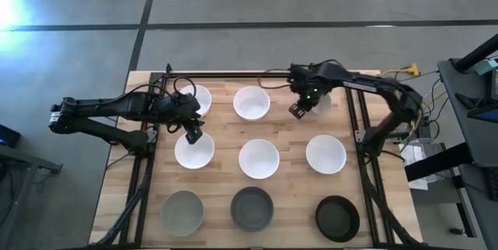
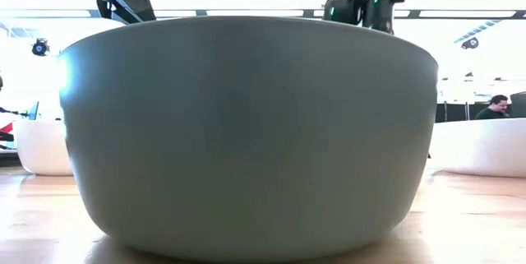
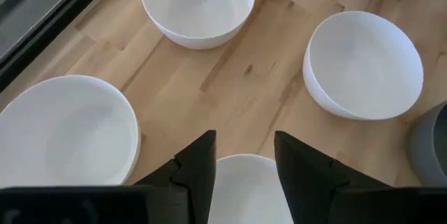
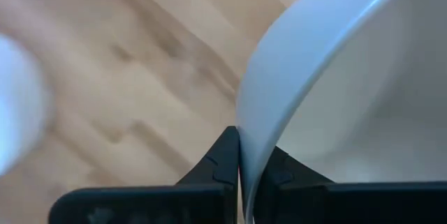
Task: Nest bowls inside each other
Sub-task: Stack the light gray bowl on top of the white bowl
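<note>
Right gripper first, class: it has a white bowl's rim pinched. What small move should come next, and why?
Probably a short lift. The right gripper is shut on the white bowl's rim at the table's back right, so raising it clears the wood before carrying it toward the back-middle bowl to nest. The left gripper hovers open over another bowl.

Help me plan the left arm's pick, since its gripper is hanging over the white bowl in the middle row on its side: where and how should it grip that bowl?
Grip the white bowl by its rim, coming straight down from above. It sits upright and open, so its thin wall fits between the open fingers of the left gripper, one inside, one outside. Take the far edge under the gripper. The right gripper pinches its own bowl likewise.
</note>
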`<act>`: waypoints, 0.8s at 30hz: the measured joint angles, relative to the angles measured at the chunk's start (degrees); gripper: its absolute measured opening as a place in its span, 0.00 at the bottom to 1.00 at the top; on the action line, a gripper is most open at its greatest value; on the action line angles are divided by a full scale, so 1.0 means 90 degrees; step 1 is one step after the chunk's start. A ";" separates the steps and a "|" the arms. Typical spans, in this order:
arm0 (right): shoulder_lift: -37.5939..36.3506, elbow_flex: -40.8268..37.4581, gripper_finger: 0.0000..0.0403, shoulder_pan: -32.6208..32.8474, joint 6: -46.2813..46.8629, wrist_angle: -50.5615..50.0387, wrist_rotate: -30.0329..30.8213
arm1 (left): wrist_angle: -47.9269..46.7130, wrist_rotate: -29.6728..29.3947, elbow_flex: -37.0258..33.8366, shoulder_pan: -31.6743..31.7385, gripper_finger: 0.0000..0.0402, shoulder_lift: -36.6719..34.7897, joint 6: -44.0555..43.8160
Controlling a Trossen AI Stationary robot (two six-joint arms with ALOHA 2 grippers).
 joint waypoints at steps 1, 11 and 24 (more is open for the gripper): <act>-0.0193 0.0017 0.02 0.0045 0.0000 0.0079 -0.0096 | -0.0013 0.0001 0.0000 0.0000 0.32 0.0000 0.0137; -0.2025 -0.0182 0.02 0.1219 0.0775 0.2968 -0.0921 | -0.0921 -0.0890 0.0019 0.0018 0.32 -0.0346 0.0386; -0.1570 -0.0618 0.02 0.3004 0.0877 0.6102 -0.1274 | 0.1582 -0.1081 0.0053 0.0017 0.32 -0.1651 0.0334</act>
